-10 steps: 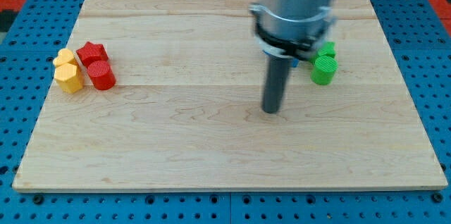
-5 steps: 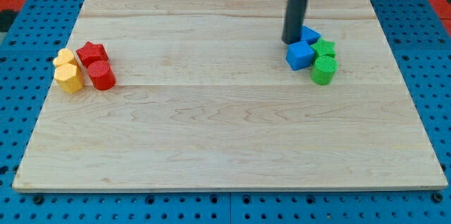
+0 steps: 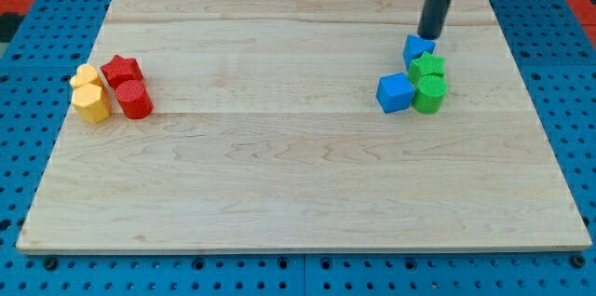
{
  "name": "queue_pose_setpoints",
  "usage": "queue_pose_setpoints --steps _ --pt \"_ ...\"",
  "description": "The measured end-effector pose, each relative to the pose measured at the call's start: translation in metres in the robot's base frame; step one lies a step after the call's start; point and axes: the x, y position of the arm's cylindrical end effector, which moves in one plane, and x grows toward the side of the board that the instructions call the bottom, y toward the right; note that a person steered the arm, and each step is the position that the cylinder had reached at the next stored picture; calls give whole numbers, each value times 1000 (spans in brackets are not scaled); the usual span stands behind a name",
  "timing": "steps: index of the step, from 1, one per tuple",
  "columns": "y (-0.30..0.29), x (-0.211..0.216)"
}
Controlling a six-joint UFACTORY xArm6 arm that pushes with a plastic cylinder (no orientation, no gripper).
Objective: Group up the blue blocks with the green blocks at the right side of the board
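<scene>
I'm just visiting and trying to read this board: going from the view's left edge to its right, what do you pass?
The two yellow blocks → the red star block and red cylinder → a long bare stretch of board → the blue cube → the green blocks, with my tip just above the blue triangular block.

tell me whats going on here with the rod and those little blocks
A robot arm's dark rod is sliding blocks about on a wooden board. My tip sits just above the blue triangular block, toward the view's top right. That block, the blue cube, the green star and the green cylinder are bunched together at the right side. Two red blocks and two yellow blocks sit clustered at the left.
</scene>
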Motion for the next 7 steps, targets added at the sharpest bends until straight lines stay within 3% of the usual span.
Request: queue_pose_setpoints --steps 2,3,4,5,7 --pt "-67 12" --pt "-93 -13" --pt "-99 26" --pt "-80 36" --pt "-96 6"
